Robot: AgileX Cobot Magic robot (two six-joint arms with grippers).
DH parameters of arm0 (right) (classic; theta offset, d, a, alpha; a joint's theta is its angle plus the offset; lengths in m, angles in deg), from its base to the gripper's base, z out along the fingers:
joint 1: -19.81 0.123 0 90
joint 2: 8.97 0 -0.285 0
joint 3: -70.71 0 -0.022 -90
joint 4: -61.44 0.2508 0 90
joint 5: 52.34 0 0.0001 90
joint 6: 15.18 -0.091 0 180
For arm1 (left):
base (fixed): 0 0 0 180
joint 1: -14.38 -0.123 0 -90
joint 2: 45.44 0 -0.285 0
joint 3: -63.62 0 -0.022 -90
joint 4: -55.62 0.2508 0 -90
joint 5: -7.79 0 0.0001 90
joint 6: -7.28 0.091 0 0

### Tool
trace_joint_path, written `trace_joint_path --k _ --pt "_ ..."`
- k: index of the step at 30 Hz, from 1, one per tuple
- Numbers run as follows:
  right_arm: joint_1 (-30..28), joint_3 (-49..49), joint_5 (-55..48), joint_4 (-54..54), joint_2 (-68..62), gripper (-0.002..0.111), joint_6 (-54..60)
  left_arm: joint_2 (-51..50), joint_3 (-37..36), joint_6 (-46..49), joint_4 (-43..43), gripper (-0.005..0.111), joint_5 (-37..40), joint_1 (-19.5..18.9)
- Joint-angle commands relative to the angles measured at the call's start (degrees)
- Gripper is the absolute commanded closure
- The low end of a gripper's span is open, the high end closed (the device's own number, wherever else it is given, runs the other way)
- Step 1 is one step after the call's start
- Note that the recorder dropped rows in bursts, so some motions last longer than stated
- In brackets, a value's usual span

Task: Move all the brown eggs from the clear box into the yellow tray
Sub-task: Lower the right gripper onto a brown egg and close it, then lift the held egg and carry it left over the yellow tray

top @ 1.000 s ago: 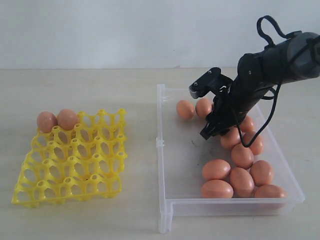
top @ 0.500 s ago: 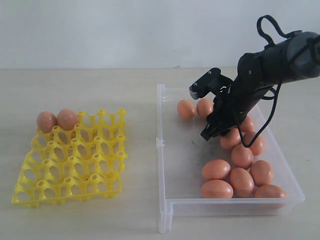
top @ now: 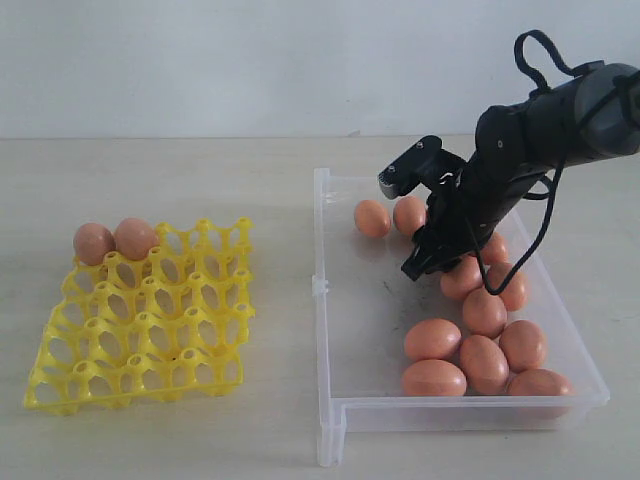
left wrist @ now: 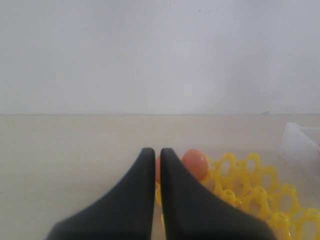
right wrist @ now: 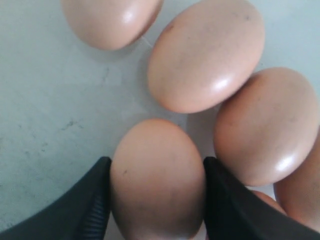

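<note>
In the right wrist view, my right gripper (right wrist: 156, 169) is shut on a brown egg (right wrist: 157, 185), with a black finger pressed against each side. It stands low inside the clear box (top: 330, 300), where several more brown eggs (top: 484, 362) lie close together; three of them (right wrist: 206, 54) crowd the held one. In the exterior view the right gripper (top: 432, 262) hides most of that egg. The yellow tray (top: 150, 320) on the left holds two brown eggs (top: 134, 238) in its far-left cups. My left gripper (left wrist: 154, 152) is shut on nothing, held well above the table.
Two eggs (top: 371, 218) lie apart at the far end of the box. The box's near left corner is notched. A pale wall runs behind the table (top: 200, 180). A corner of the box (left wrist: 300, 142) shows in the left wrist view.
</note>
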Motion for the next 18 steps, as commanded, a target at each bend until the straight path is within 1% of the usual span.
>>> trace_joint_path --k 1,2,4,5,8,13,16,18 --pt "-0.2 0.1 -1.0 0.5 0.1 0.075 -0.2 0.2 -0.2 0.0 -0.3 0.103 -0.8 -0.1" --pt "-0.2 0.1 -0.9 0.5 0.1 0.081 -0.9 0.2 -0.2 0.0 -0.3 0.103 -0.8 -0.1" --pt "-0.2 0.1 -0.7 0.5 0.1 0.104 -2.1 0.2 -0.2 0.0 -0.3 0.103 -0.8 -0.1" --pt "-0.2 0.1 -0.6 0.5 0.1 0.108 -2.8 0.2 -0.2 0.0 -0.3 0.103 -0.8 -0.1" --pt "-0.2 0.1 1.5 0.5 0.2 0.109 -7.4 0.2 -0.2 0.0 -0.3 0.103 -0.8 -0.1" --pt "-0.2 0.0 5.3 0.7 3.9 0.109 -10.9 0.2 -0.2 0.0 -0.3 0.103 -0.8 -0.1" --pt "-0.2 0.0 8.2 5.0 7.2 0.109 -11.0 0.2 -0.2 0.0 -0.3 0.103 -0.8 -0.1" --pt "-0.1 -1.3 11.9 8.4 9.3 0.109 -11.0 0.2 -0.2 0.0 -0.3 0.103 -0.8 -0.1"
